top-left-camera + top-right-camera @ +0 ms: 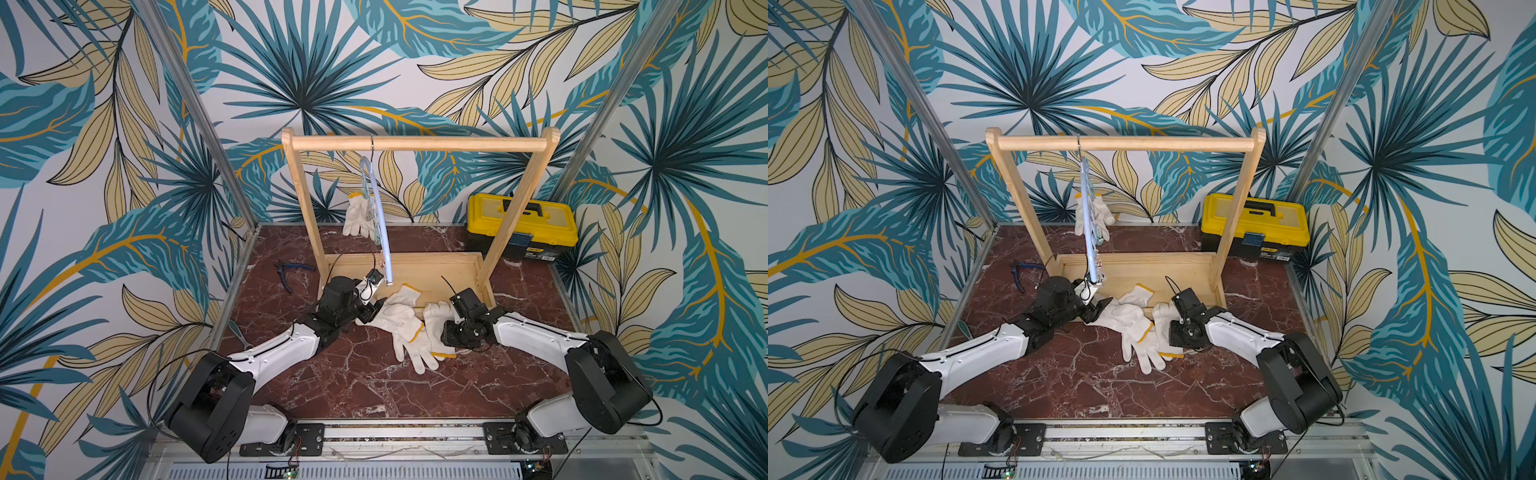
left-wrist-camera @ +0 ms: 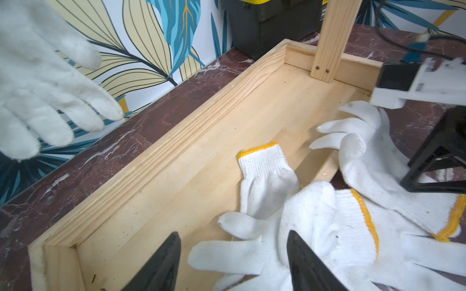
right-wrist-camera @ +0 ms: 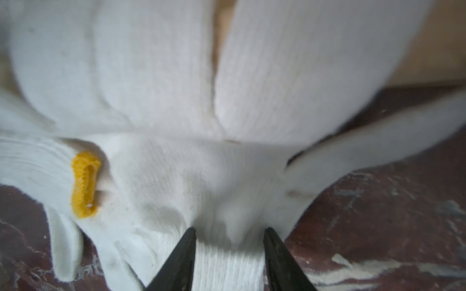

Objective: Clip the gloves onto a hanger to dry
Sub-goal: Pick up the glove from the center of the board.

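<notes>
Three white gloves with yellow cuffs (image 1: pixel 409 328) lie overlapping at the front rim of the wooden rack's base. Another glove (image 1: pixel 358 216) hangs clipped on the pale-blue hanger (image 1: pixel 380 216), which hooks over the rack's rail and slants down toward my left wrist. My left gripper (image 2: pixel 233 235) is open and raised above the pile's left end, with the gloves lying well below its jaws. My right gripper (image 3: pixel 229 231) points down at the rightmost glove (image 1: pixel 434 328). Its jaws stand apart astride the ribbed cuff, and the cloth puckers between them.
The wooden rack (image 1: pixel 415 144) stands on a shallow tray base (image 1: pixel 449 266) mid-table. A yellow and black toolbox (image 1: pixel 521 226) sits at the back right. Blue-handled pliers (image 1: pixel 291 270) and a metal tool (image 1: pixel 239 332) lie on the left of the marble top.
</notes>
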`<state>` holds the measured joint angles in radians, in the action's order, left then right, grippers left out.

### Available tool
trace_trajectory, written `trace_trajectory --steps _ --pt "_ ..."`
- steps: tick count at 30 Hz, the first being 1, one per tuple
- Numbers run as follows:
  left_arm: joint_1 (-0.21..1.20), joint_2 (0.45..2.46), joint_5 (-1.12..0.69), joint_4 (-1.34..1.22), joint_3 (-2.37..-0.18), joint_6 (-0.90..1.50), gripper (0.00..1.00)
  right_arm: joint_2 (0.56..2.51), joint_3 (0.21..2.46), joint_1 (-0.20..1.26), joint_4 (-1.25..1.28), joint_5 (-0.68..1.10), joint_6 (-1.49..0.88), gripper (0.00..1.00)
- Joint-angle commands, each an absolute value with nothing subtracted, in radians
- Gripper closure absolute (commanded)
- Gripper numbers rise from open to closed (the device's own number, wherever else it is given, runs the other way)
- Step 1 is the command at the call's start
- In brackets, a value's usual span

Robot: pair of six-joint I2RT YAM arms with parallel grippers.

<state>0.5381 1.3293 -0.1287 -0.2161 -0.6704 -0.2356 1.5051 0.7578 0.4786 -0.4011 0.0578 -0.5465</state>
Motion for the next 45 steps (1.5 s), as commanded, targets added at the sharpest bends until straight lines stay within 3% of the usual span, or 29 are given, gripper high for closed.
trace_trajectory --steps 1,9,13,33,45 --pt "0.557 1.283 -0.15 -0.238 -0.614 -0.271 0.33 1.53 0.774 0.485 -0.427 -0.002 -0.56 0.58" --pt "0.656 1.224 -0.17 -0.238 -0.565 -0.359 0.36 1.548 0.827 0.487 -0.511 -0.009 -0.514 0.89" --pt "0.715 1.222 -0.175 -0.238 -0.569 -0.403 0.37 1.529 0.882 0.487 -0.588 0.025 -0.481 0.97" --pt "0.957 1.224 -0.139 -0.238 -0.603 -0.558 0.46 1.43 1.186 0.487 -0.971 0.371 -0.395 0.99" --pt "0.983 1.273 -0.082 -0.238 -0.628 -0.613 0.52 1.421 1.273 0.488 -1.063 0.601 -0.325 0.99"
